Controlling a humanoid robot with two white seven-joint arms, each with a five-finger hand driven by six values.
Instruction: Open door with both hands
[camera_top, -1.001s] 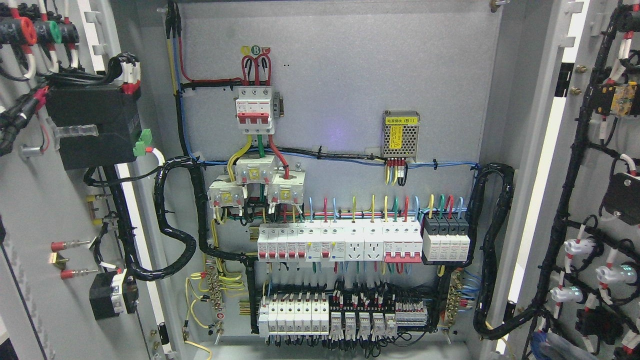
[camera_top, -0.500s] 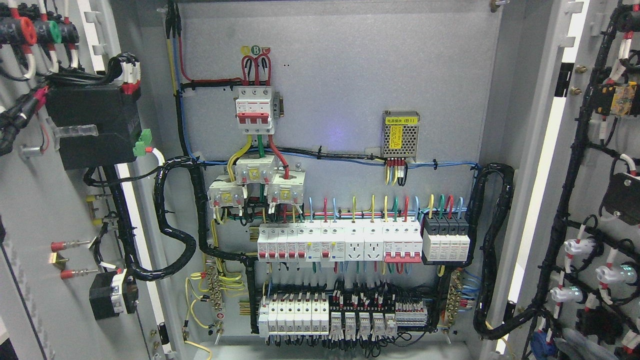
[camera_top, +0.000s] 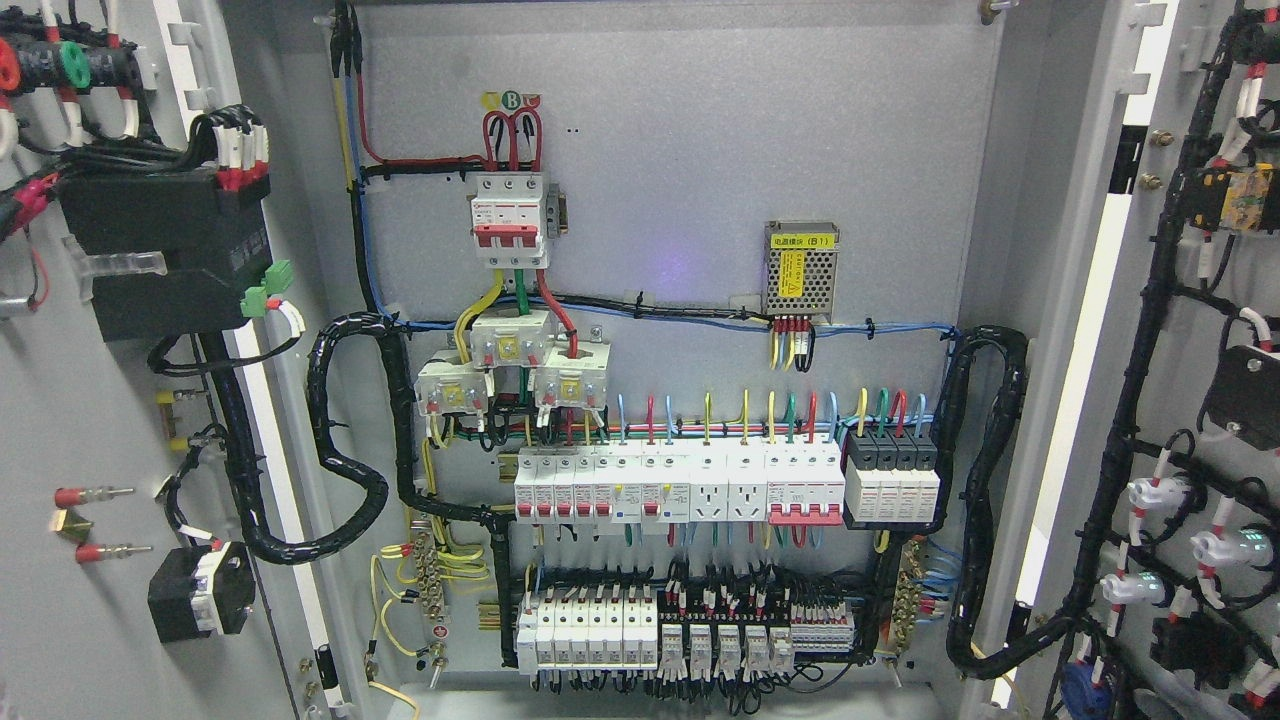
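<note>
The left door (camera_top: 90, 420) stands swung wide at the picture's left edge, its inner face showing a black box (camera_top: 165, 250) with wires and a smaller black part (camera_top: 195, 605) lower down. A black cable loom (camera_top: 345, 440) loops from it into the cabinet. On the grey back panel (camera_top: 700, 130) sit a red-and-white breaker (camera_top: 510, 220), a mesh-cased power supply (camera_top: 800, 268) and two rows of breakers (camera_top: 725, 485) below. The right door (camera_top: 1200, 400) is open too, at the right edge, carrying wired switches. The right hand's fingertips show at the bottom right, by the right door; the left hand does not show, so its state and its place relative to the doors cannot be told.
</note>
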